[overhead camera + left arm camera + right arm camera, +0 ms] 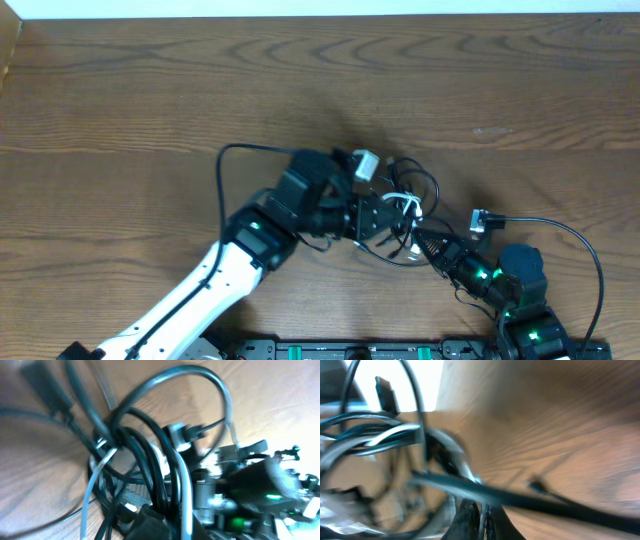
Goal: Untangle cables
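Note:
The cables [425,183] hang in a knot of black loops above the table's middle, with one white cable [408,203] among them. My left gripper [383,216] reaches into the knot from the left. In the left wrist view it [170,527] is shut on a bunch of black cables [150,460], and the white cable [185,485] runs beside them. From the lower right, my right gripper [420,238] meets the knot. The right wrist view has it [481,520] shut on a thin pale strand, with a black cable [545,502] crossing just ahead of the fingertips.
My left wrist camera [365,163] sits at the knot's upper left. My right wrist camera is to the right, its black cord [585,250] looping to the right arm's base. Another black cord [222,175] arcs left. The right arm's body [260,485] is close ahead in the left wrist view.

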Action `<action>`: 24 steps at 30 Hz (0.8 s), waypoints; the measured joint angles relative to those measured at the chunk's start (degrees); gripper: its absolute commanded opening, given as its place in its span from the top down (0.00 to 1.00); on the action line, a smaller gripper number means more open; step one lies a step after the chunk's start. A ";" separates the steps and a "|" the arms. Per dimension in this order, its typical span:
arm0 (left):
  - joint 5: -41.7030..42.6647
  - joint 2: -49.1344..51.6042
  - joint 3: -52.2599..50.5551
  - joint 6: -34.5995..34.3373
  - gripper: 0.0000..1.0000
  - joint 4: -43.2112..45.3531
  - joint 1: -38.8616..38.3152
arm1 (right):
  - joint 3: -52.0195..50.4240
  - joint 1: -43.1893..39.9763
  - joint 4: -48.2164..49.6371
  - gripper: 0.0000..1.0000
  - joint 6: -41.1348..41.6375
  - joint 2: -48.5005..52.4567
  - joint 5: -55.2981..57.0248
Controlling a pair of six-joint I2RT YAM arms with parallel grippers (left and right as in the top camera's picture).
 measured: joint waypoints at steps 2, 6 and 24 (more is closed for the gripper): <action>2.95 -2.08 0.07 -0.02 0.92 1.11 3.19 | -1.46 -0.09 -1.90 0.95 -1.66 0.66 3.13; 7.13 -6.29 0.70 0.00 0.92 1.95 8.81 | -2.36 -0.09 -2.32 0.92 -4.66 1.29 6.93; 9.64 -4.87 0.81 1.36 0.92 -2.47 15.74 | -2.38 -0.09 -2.32 0.23 -8.52 1.31 12.07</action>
